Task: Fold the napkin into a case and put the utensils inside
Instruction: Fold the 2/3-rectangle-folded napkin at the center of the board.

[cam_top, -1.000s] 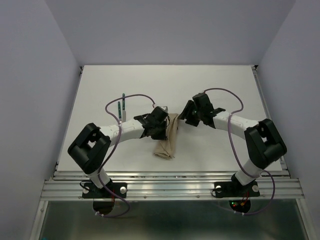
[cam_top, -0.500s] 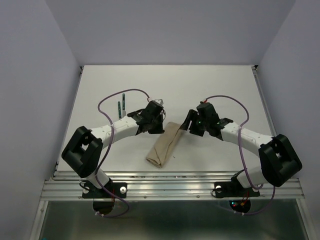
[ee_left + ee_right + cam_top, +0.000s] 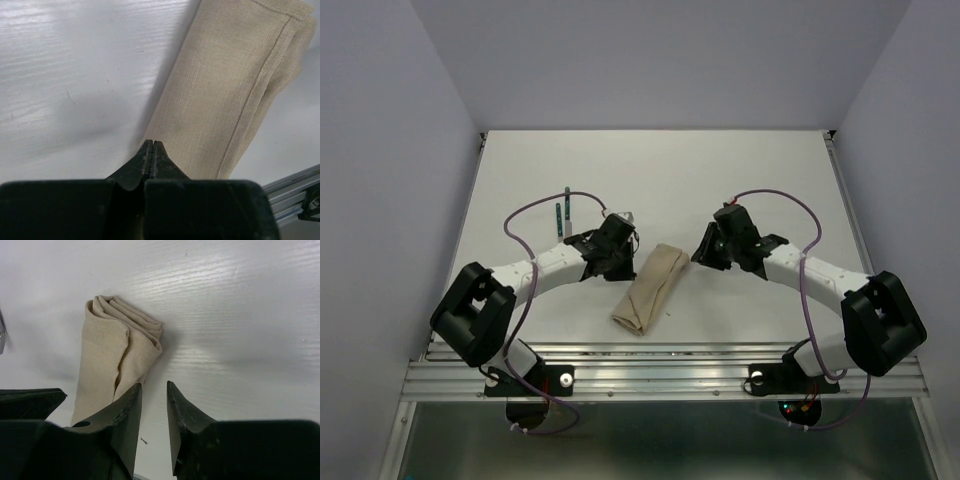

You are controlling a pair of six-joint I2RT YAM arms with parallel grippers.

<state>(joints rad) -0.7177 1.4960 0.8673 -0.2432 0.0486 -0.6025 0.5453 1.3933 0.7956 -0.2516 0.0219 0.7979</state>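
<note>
The napkin lies folded as a narrow beige case on the white table, slanting from upper right to lower left. It fills part of the left wrist view and shows in the right wrist view. My left gripper is shut and empty just left of the case's upper end. My right gripper is slightly open and empty, just right of that end. Two green-handled utensils lie at the back left. A silver piece shows behind my left wrist.
The white table is bounded by grey walls at back and sides. A metal rail runs along the near edge. Purple cables loop over both arms.
Both grippers have drawn apart. The case now lies flat and slanted. My left arm has pulled back to the left and my right gripper has risen slightly.
</note>
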